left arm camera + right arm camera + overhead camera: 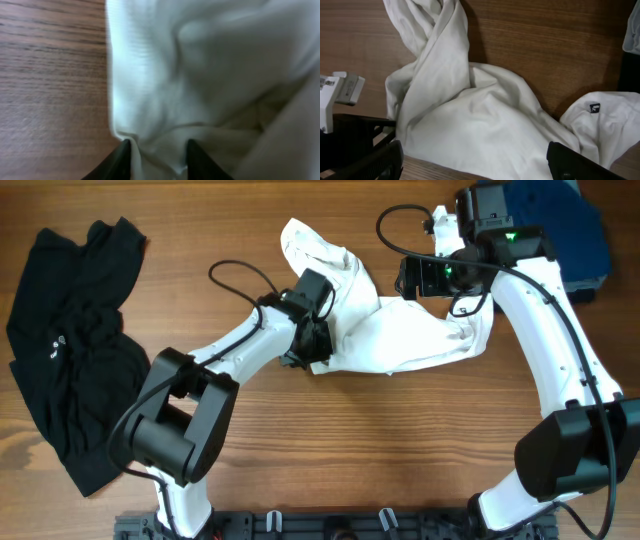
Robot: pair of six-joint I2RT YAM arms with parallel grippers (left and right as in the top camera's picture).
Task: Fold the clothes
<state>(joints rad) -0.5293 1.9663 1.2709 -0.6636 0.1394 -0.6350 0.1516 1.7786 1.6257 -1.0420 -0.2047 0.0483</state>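
The white garment (pixel 400 330) lies crumpled mid-counter (pixel 300 440). The left claw (pixel 157 152) pinches its left edge. The right claw (pixel 475 167) hangs spread wide over it. A black garment (pixel 80 350) lies at the left.

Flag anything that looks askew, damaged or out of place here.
Nothing looks damaged. The white shirt lies twisted and bunched in the middle, one end roped into a spiral, the left claw pinching its edge. The black garment is crumpled at far left; a blue bin stands at far right.
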